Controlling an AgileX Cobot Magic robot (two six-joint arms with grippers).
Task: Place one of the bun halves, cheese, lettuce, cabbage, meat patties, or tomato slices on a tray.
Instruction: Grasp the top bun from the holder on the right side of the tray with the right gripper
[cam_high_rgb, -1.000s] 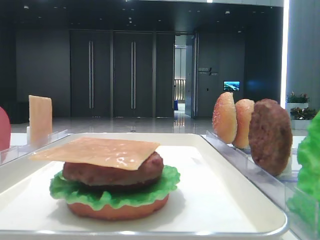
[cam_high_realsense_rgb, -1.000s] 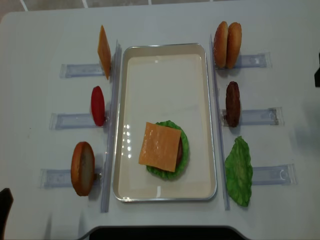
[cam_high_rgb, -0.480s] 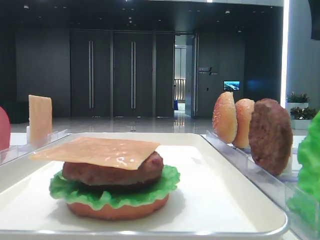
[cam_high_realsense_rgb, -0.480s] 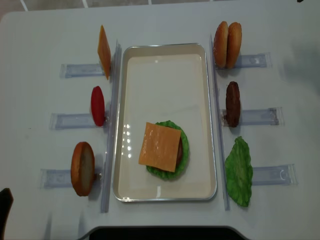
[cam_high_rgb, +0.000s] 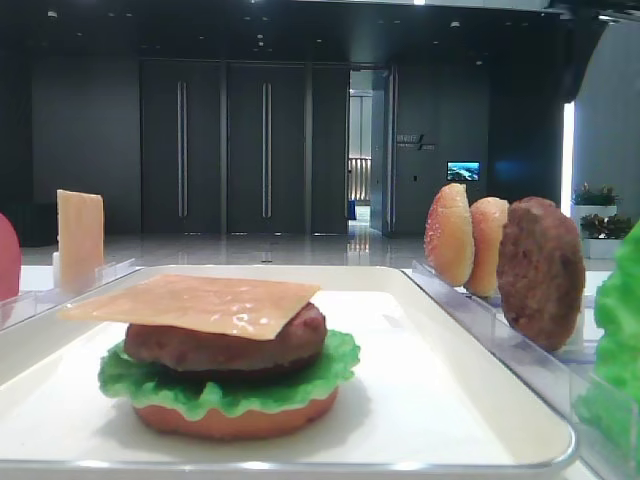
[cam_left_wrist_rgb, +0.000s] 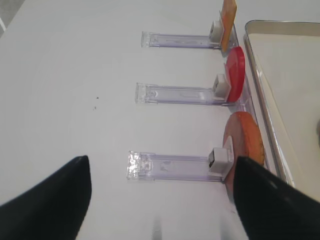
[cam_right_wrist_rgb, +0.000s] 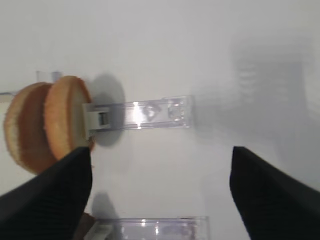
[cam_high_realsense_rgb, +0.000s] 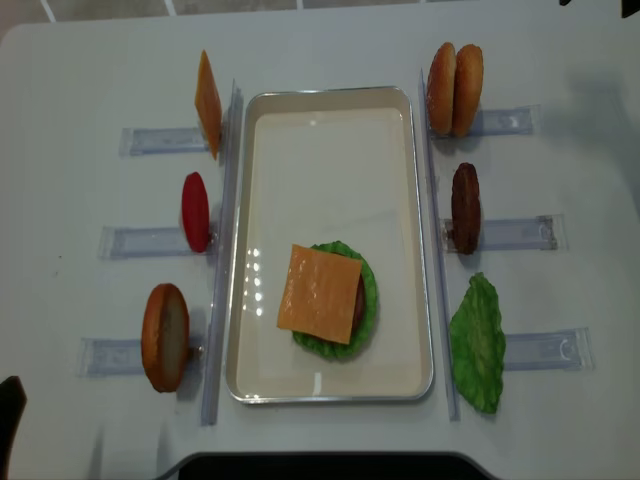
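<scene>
Arm shadow has slid toward the sesame bun halves (cam_high_realsense_rgb: 454, 89) at one o'clock of the tray (cam_high_realsense_rgb: 330, 393), so with right jaws spread empty and left ones too, I judge a bun pick is next.

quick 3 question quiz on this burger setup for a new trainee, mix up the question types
1. True or false: the cheese slice on the stacked burger is the top layer on the tray.
2. Which item stands in the rack right of the tray, between the two bun halves and the lettuce leaf? A tomato slice, B meat patty, C cheese slice.
3. Fill the gap: in its wrist view the right gripper has its jaws ____, with nothing between them.

Key
1. True.
2. B, the meat patty.
3. Open.
</scene>
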